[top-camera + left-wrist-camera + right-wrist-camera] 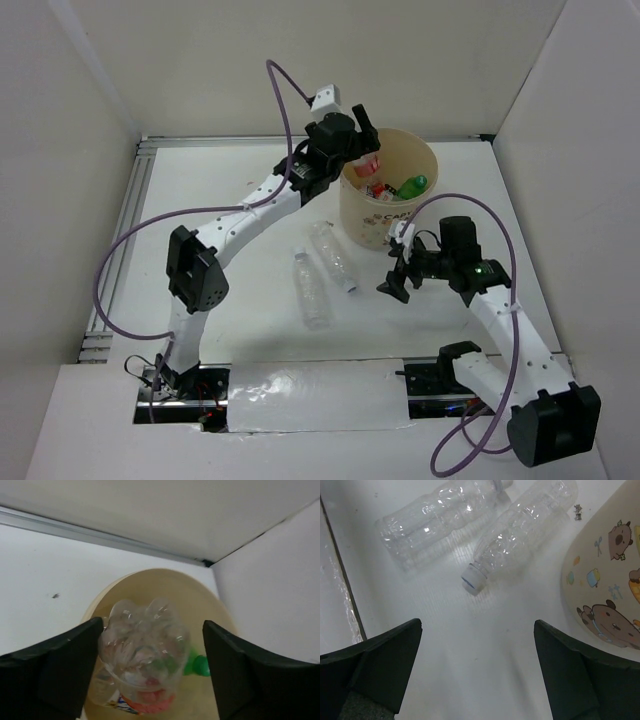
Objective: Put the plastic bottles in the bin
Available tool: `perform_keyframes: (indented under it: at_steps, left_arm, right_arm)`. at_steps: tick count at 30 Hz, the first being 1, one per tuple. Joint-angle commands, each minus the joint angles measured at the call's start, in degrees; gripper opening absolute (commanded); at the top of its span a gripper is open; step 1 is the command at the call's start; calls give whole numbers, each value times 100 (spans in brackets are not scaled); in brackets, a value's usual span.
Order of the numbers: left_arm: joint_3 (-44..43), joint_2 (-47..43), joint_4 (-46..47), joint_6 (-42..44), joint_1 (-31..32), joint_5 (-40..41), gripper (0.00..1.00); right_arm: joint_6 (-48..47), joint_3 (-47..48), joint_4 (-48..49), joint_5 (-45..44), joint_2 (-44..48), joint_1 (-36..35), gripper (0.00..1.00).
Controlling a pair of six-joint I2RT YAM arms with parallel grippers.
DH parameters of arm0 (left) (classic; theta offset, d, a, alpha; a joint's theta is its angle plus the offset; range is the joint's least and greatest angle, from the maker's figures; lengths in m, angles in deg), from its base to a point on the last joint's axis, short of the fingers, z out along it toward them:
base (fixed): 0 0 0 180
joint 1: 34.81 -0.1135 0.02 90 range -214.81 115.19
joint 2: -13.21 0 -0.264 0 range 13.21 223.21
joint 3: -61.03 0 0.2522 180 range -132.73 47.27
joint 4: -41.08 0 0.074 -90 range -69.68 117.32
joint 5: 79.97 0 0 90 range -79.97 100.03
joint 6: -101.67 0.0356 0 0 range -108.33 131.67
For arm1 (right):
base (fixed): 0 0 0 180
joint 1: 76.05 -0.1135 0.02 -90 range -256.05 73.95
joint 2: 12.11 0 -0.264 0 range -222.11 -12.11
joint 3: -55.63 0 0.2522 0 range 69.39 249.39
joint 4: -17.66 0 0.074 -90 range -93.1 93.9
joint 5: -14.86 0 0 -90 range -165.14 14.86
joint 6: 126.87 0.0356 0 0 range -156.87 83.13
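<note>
My left gripper hangs over the beige bin with its jaws wide apart. A clear bottle with a red label sits between the fingers, base towards the camera; it touches the left finger and a gap shows at the right finger. Inside the bin lie a green bottle and other labelled bottles. Two clear bottles lie on the table left of the bin. My right gripper is open and empty, well above the table, with the nearer bottle's white cap just ahead.
White walls enclose the table on three sides, with an aluminium rail along the left edge. The bin's cartoon-printed side stands close on the right of my right gripper. A foil-covered strip runs between the arm bases.
</note>
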Motion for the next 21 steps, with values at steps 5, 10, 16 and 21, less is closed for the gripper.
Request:
perform_keyframes:
  at_steps: [5,10,16,21]
  left_arm:
    - [447,-789,288,811,-91,85,100]
    - [2096,-2449,559,1601,32,1156,100]
    - [5357,-5259,79,1586,137,1413,100]
    - [6958,-6679,-906,312,348,1256,100]
  right_arm:
    - [1347,-103,1749,-801,-1072,-1073,100]
    - [2523,-42,3077,-2331,-2170,-1929,100]
    - [3140,64,4035,-3550,-3031,-2483,100]
    - [3212,267,4397,-4099,-3656,-2641,100]
